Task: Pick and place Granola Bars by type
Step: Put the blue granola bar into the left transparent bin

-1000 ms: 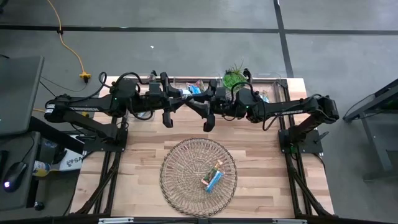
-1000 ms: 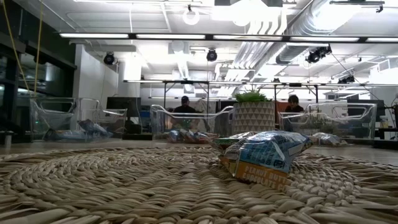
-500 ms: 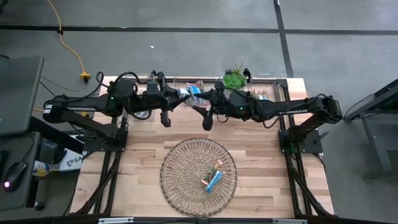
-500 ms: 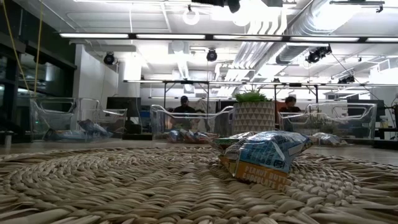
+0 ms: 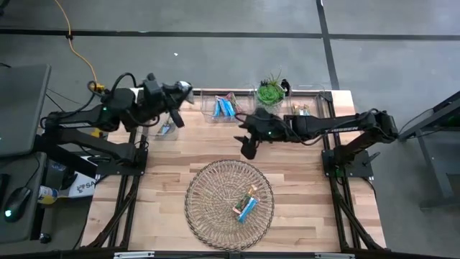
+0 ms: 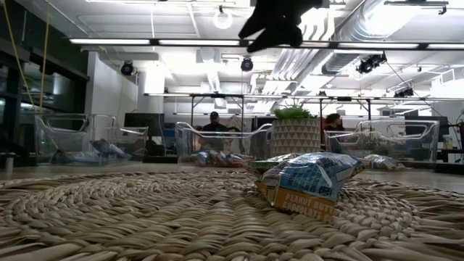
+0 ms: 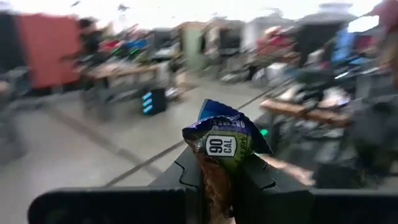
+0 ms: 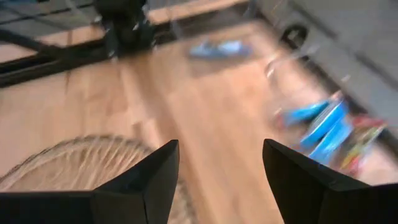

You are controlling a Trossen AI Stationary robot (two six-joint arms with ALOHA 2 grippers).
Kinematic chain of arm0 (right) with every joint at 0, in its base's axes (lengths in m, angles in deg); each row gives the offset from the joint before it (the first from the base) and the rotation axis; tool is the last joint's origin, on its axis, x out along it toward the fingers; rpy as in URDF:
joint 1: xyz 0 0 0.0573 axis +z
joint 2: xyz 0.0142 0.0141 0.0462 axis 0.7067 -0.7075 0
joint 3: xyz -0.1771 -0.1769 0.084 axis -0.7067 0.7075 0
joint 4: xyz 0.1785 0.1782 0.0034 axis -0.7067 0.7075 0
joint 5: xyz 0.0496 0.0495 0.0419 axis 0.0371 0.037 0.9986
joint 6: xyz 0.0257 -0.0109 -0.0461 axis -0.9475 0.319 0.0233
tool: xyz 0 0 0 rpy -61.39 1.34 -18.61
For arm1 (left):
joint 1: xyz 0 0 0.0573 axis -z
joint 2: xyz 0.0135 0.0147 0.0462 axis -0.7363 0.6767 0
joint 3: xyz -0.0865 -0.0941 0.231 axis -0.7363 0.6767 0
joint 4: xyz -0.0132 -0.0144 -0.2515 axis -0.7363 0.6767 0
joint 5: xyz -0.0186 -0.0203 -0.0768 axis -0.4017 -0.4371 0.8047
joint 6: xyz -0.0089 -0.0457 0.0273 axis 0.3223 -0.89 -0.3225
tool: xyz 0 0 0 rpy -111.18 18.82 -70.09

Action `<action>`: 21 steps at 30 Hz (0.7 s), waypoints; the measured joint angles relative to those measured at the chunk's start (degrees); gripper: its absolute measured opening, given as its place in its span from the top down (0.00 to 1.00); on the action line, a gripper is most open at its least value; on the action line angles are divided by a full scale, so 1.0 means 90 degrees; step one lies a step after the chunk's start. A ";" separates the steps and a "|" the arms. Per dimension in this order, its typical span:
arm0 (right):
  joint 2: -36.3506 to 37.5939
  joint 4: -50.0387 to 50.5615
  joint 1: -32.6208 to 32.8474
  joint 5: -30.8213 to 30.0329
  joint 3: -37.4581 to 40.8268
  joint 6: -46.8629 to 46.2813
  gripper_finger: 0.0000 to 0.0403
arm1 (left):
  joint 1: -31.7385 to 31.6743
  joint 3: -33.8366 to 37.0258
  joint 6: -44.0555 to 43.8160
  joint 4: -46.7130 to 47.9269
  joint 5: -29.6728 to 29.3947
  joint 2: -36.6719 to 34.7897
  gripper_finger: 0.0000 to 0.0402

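Observation:
My left gripper is up at the table's far left, over a clear bin, shut on a granola bar in a blue-purple wrapper. My right gripper hangs open over the bare wood just beyond the woven basket, with nothing between its fingers. It also shows at the top of the low view. Two bars, one blue and white and one tan, lie flat on the basket's floor. More blue bars lie in a middle bin. My left gripper pinches the bar's brown lower part between its two fingers. The bar lies along the fingers, and its crimped blue end sticks out past the fingertips. The gripper points level, and the bar is lifted clear of the table.
Three clear bins stand along the far edge; the right one is beside a potted plant. One bar lies in the left bin. Bare wood lies between the bins and the basket. People sit in the room behind.
My left gripper has drawn back from the table's middle toward the far left corner with the bar, swinging round as it went. My right gripper has tipped downward and sunk toward the basket's far rim, so it now shows at the top of the low view.

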State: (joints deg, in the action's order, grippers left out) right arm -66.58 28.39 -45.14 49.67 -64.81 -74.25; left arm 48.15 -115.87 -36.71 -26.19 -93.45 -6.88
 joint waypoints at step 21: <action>-0.0005 0.2033 0.1352 0.1533 0.1073 -0.2304 0.46 | -0.2198 0.0005 -0.3140 0.3853 -0.0065 -0.0636 0.90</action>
State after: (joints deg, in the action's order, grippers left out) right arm -66.63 46.69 -32.97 63.46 -55.15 -94.99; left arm 28.37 -115.83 -64.98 8.48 -94.03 -12.61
